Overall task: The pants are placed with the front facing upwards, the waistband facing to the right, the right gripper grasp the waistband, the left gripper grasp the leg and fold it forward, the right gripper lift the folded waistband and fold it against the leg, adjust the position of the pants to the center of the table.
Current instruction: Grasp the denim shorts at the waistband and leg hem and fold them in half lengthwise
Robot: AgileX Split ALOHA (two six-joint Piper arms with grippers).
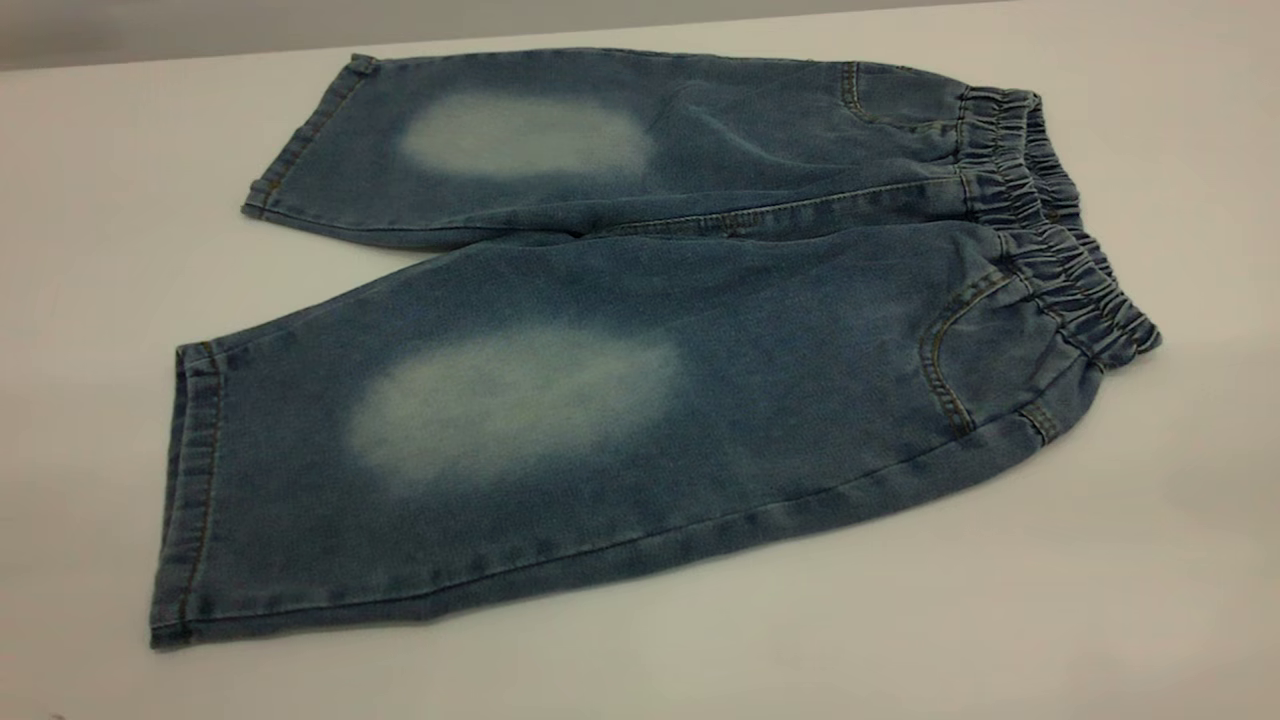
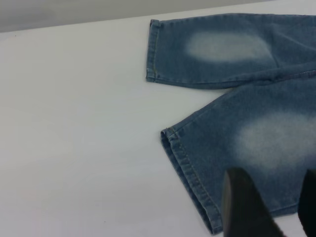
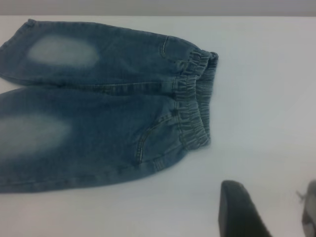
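pants [image 1: 640, 340] flat on table [image 1: 1150, 560], front up, long axis left-right, waistband [image 1: 1050, 230] at right end. right gripper [image 3: 269, 212] spread open, empty, near waistband, probably short of it. left gripper [image 2: 269, 207] open over near leg hem.

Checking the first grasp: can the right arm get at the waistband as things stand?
Probably yes. The waistband lies flat and uncovered on the table; the right gripper, jaws open, hangs beside it over bare tabletop.
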